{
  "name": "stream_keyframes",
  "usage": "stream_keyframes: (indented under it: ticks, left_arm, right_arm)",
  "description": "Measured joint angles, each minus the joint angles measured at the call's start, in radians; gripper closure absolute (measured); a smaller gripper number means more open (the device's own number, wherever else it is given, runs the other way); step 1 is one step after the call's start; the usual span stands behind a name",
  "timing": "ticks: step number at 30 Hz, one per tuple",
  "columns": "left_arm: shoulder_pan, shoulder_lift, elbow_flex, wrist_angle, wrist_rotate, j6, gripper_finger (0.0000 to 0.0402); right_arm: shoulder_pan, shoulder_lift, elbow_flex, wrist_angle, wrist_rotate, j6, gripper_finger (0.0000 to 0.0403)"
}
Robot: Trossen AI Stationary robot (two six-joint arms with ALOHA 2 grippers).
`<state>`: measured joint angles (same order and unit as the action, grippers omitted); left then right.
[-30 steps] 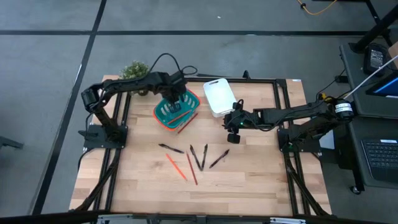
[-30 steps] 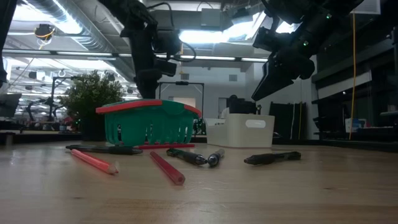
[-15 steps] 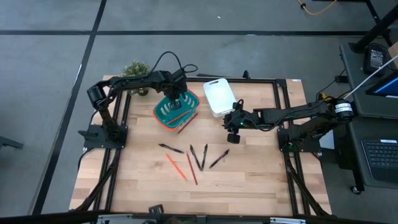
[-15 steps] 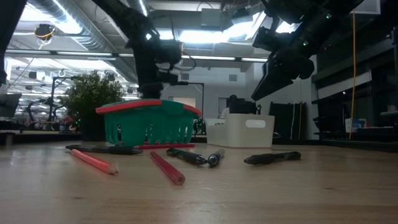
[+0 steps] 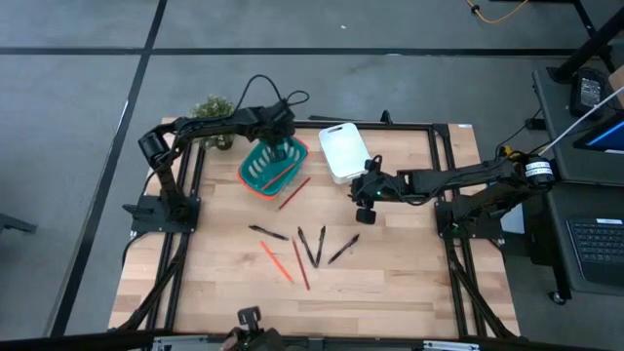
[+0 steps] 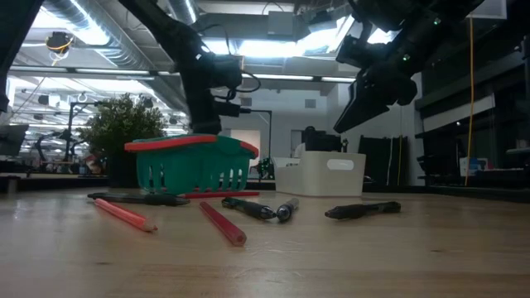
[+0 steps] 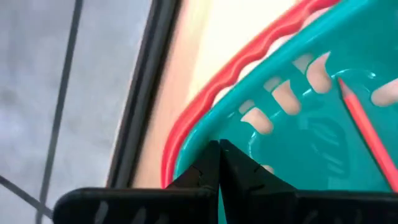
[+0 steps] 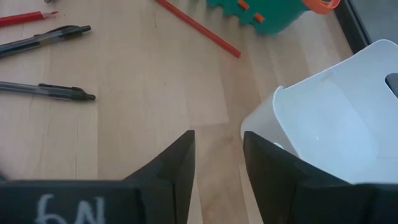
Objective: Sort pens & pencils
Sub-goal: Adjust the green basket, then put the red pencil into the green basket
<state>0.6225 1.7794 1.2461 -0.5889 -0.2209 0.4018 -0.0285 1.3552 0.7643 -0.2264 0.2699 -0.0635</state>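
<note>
On the table, pens fanned lengthwise, pencils angled diagonally.

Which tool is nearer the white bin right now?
The right tool. It hangs open just beside the white bin, at the edge nearer the pens. The left tool is farther off, shut, over the teal basket.

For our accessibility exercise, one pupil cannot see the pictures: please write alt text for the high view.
Seen from above, the left tool is shut inside a teal basket at the wooden table's far side, while the right tool hovers open beside a white bin. Black pens and red pencils lie loose mid-table, one pencil by the basket.
</note>
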Motion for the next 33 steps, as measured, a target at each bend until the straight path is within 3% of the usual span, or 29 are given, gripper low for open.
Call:
stream_keyframes:
  ticks: [15,21,33]
  left_arm:
    - [0.049,0.000,0.000,0.126,0.001,0.076,0.0401]
    - [0.007,0.000,0.010,0.008,0.001,0.063,0.0401]
    - [-0.136,-0.035,0.196,-0.291,-0.036,-0.078,0.0401]
  right_arm:
    - [-0.022,0.000,0.000,0.015,0.000,0.006,0.0264]
    - [-0.022,0.000,0.000,0.016,0.000,0.006,0.0264]
    - [-0.022,0.000,0.000,0.026,0.000,0.006,0.0264]
